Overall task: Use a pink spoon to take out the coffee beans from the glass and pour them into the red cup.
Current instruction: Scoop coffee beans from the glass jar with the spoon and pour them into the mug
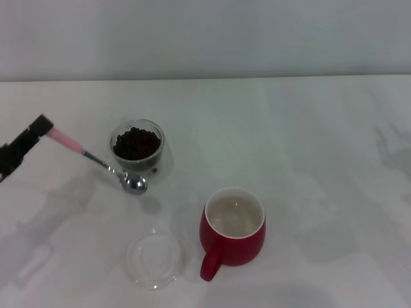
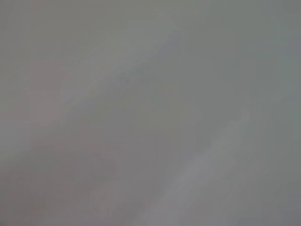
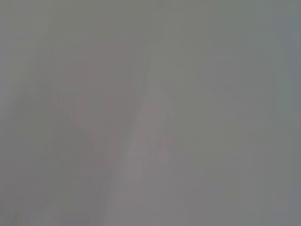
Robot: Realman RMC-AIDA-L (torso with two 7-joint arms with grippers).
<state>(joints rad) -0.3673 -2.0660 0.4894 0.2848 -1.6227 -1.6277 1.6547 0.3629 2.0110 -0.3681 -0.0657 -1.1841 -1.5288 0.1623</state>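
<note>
In the head view my left gripper [image 1: 42, 126] is at the left edge, shut on the pale-pink handle end of the pink spoon [image 1: 96, 158]. The spoon slants down to the right; its shiny bowl [image 1: 134, 184] is empty and sits just in front of the glass [image 1: 137, 147]. The glass holds many dark coffee beans [image 1: 135, 142]. The red cup [image 1: 232, 233] stands nearer and to the right, handle toward me, its off-white inside empty. My right gripper is not in view. Both wrist views show only blank grey.
A flat clear round dish [image 1: 154, 258] lies on the white table [image 1: 308, 147] near the front, left of the red cup. Faint shadows mark the table's left and right sides.
</note>
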